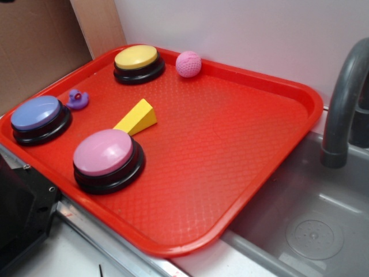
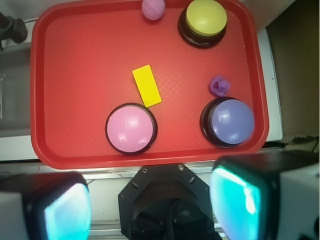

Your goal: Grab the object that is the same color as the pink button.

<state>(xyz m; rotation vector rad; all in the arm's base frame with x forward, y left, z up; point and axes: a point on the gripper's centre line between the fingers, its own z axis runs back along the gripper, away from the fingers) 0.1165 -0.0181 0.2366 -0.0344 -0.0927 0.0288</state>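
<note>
- We see a red plastic tray (image 1: 242, 173) with a waffled floor set on the bench, its right end hanging over a grey sink (image 1: 311, 231) with a dark grey faucet (image 1: 343, 104).
- The small pink knitted ball (image 1: 188, 63) lies at the tray's far rim, just beside the yellow domed button on a black base (image 1: 137, 62).
- The large pink domed button on a black base (image 1: 106, 158) sits near the front rim, with the yellow wedge block (image 1: 137, 118) touching or nearly touching its far side.
- The blue-purple domed button (image 1: 39, 118) stands at the left end, the tiny purple duck (image 1: 77, 100) just beside it.
- In our wrist view, the end effector (image 2: 150, 205) hangs off the tray's near edge with its two fingers (image 2: 250, 200) spread wide, nothing between them.
- The ball (image 2: 153, 8) lies at the opposite rim, well apart from it, with the pink button (image 2: 131, 128) between.
</note>
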